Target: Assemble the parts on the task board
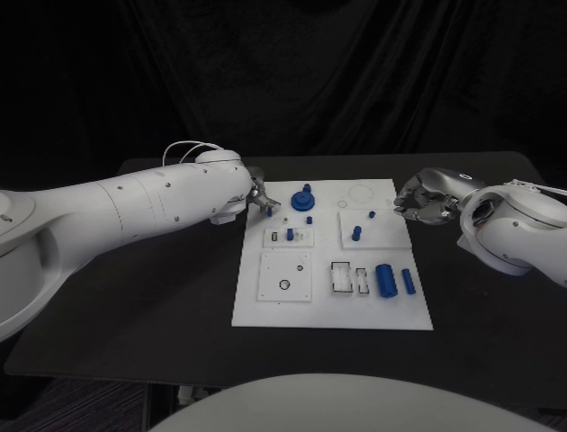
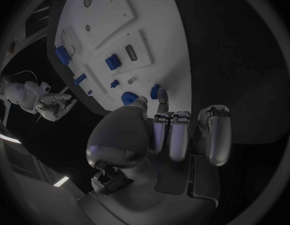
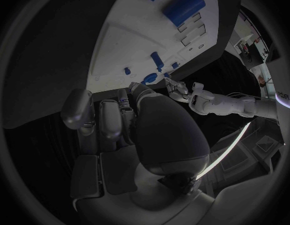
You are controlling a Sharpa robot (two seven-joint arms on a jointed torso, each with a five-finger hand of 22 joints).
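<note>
1. Left hand [image 1: 256, 200] sits at the far left corner of the task board [image 1: 268, 306]; in the left wrist view a small blue part [image 2: 155, 91] appears just beyond its thumb and a fingertip [image 2: 162, 104], the other fingers curled down beside it.
2. Right hand [image 1: 425, 196] hovers just off the task board's right edge, near the far corner, its fingers curled inward with nothing in them.
3. A black table [image 1: 141, 306] carries the task board at its middle; a dark curtain [image 1: 362, 81] hangs behind.
4. Counted on the task board in the head view: one round blue knob [image 1: 304, 197] near the far edge, about four small blue pegs [image 1: 356, 233] standing in the raised square plates behind the middle, one thick blue cylinder [image 1: 386, 280] and one thinner blue rod [image 1: 409, 282] lying side by side near the right edge.
5. The knob stands just beside the left hand, towards the board's centre; the cylinder and rod lie well apart from both hands, on the near right part of the task board.
</note>
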